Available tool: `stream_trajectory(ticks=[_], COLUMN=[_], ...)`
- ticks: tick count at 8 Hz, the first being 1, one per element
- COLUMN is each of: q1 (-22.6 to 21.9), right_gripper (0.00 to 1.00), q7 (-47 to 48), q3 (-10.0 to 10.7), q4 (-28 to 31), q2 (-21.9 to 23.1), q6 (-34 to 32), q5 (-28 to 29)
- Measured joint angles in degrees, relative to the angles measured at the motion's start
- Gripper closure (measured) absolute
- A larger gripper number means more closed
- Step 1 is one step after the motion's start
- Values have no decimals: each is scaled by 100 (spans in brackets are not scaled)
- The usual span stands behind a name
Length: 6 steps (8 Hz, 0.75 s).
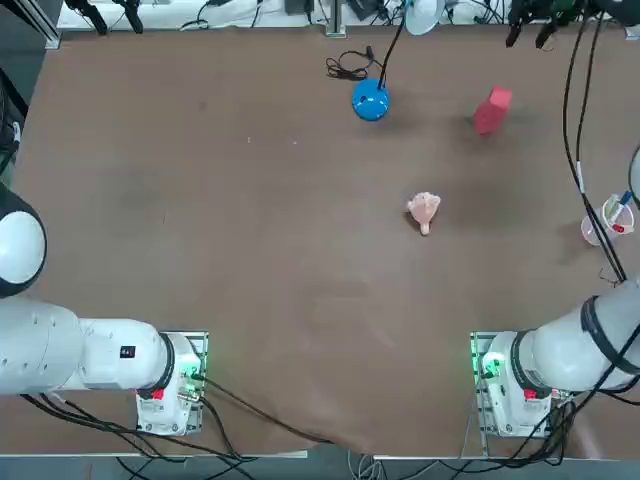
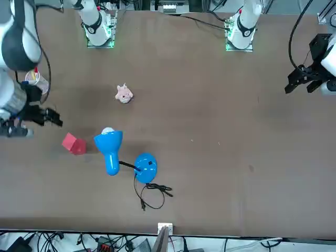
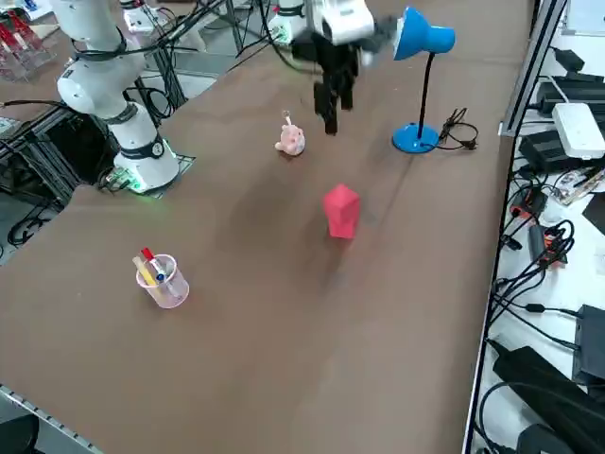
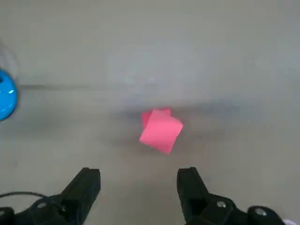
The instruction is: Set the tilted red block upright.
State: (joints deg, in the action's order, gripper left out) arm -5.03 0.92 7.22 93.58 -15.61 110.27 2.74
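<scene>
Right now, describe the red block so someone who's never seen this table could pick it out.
Start at the blue desk lamp on the far side of the brown table. The small red rectangular block sits apart from it toward the robot's right, alone, with the open right gripper hanging above it. It is the only solid red, flat-faced thing; the pale pink lumpy object nearer the robot is paler and rounded.

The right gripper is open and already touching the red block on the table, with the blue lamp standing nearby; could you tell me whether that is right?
Not quite: the right gripper is open, but it is not touching the red block. The right wrist view shows bare table between its fingertips and the block, and the right side view shows it raised above the table. The blue lamp does stand nearby.
</scene>
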Motion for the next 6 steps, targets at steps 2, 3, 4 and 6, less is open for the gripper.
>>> stream_trajectory(ticks=[2, 3, 4, 6], q1=[15, -7, -16, -4], right_gripper=[0, 0, 0, 0], q7=[528, 887, 1083, 1342], q3=[-5, -21, -23, -10], q4=[0, 7, 39, 365], q2=[-271, -388, -502, -620], q6=[317, 386, 449, 863], q5=[16, -20, -150, -350])
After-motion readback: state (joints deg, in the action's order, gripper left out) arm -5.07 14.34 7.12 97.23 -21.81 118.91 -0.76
